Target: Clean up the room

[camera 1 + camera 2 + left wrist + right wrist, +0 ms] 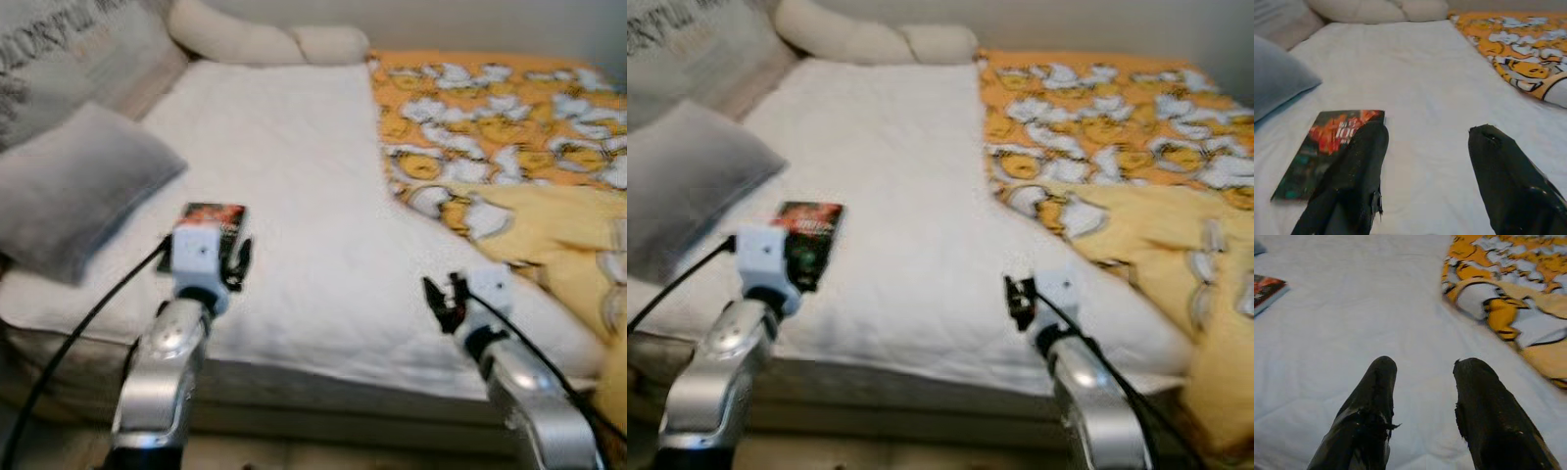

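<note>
both tools spread above the bed, nothing held

the book (1327, 152) lies flat on the white bed (294, 196) just ahead of the left tool (1425, 147); its thin edge could slip the fingers and skid. the right tool (1422, 372) hovers near the yellow duvet (509, 127).

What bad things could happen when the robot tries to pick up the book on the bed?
The book lies flat on the soft white bed, so the open left hand might push it into the bedding or pinch the sheet instead. The grey pillow is close beside it and could get bumped. The pictures are blurry, so aiming may be off.
</note>
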{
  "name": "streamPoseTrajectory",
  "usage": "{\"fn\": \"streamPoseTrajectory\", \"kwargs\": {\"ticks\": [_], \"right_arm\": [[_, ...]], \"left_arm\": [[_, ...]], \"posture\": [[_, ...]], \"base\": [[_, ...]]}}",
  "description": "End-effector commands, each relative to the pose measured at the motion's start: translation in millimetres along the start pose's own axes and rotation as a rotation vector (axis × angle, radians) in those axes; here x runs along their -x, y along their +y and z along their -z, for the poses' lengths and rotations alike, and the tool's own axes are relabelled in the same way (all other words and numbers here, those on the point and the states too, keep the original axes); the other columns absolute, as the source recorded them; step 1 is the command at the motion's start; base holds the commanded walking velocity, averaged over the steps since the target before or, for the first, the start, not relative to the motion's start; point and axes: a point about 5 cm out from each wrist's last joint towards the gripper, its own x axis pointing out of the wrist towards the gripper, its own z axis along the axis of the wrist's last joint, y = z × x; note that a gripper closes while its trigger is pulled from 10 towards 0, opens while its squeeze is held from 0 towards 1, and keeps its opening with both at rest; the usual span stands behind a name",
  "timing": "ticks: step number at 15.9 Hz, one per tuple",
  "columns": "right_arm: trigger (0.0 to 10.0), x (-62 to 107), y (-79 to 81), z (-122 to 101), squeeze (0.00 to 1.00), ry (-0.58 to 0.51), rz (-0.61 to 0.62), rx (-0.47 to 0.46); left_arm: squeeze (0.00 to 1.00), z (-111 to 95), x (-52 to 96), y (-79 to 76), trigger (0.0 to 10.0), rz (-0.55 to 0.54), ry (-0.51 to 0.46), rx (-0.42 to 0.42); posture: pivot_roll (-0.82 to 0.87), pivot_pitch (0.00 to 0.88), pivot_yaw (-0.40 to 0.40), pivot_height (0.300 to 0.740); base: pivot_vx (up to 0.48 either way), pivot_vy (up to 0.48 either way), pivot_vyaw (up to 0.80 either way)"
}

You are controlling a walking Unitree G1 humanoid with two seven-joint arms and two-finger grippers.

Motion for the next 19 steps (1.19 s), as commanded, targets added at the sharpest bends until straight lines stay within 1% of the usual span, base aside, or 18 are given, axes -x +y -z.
{"fn": "streamPoseTrajectory", "kwargs": {"ticks": [1, 2, 7, 11, 14, 15, 16, 19], "right_arm": [[10.0, -1.6, -7.1, 1, 0.0, 0.023, 0.025, 0.0], [10.0, -2.6, -8.2, 2, 0.0, 0.026, 0.027, 0.001], [10.0, -5.5, -11.2, -1, 0.0, 0.009, 0.031, 0.004], [10.0, -5.1, -13.2, 0, 0.0, 0.004, 0.042, -0.021], [10.0, -5.7, -15.6, 1, 0.0, 0.009, 0.06, 0.008], [10.0, -5.3, -17.3, 1, 0.0, 0.008, 0.079, -0.028], [10.0, -4.6, -17.8, 1, 0.0, 0.003, 0.08, -0.039], [10.0, -2.6, -17.0, 2, 0.0, 0.002, 0.064, -0.025]], "left_arm": [[0.0, -4, -2.2, -4.2, 10.0, 0.007, -0.008, 0.0], [0.0, -4, -1.9, -5.1, 10.0, 0.008, -0.007, 0.001], [0.0, -4, -1.1, -7.8, 10.0, 0.013, -0.006, 0.0], [0.0, -3, -1.3, -9.0, 10.0, 0.018, -0.006, -0.005], [0.0, -4, -2.5, -9.4, 10.0, 0.023, -0.007, -0.008], [0.0, -5, -2.9, -9.5, 10.0, 0.024, -0.008, -0.007], [0.0, -5, -2.6, -9.4, 10.0, 0.025, -0.01, -0.007], [0.0, -4, -2.3, -10.3, 10.0, 0.027, -0.004, -0.01]], "posture": [[-0.04, 0.011, 0.038, 0.74], [-0.04, 0.01, 0.038, 0.74], [-0.04, 0.0, 0.033, 0.74], [-0.04, 0.0, 0.037, 0.74], [-0.04, 0.0, 0.04, 0.74], [-0.04, 0.0, 0.042, 0.74], [-0.04, 0.0, 0.043, 0.74], [-0.05, 0.0, 0.047, 0.74]], "base": [[0.0, -0.48, -0.8], [0.0, -0.48, -0.8], [0.0, -0.48, 0.0], [0.0, -0.48, 0.0], [0.0, -0.48, 0.0], [0.0, -0.48, 0.0], [0.0, -0.48, 0.0], [0.0, -0.48, 0.0]]}}
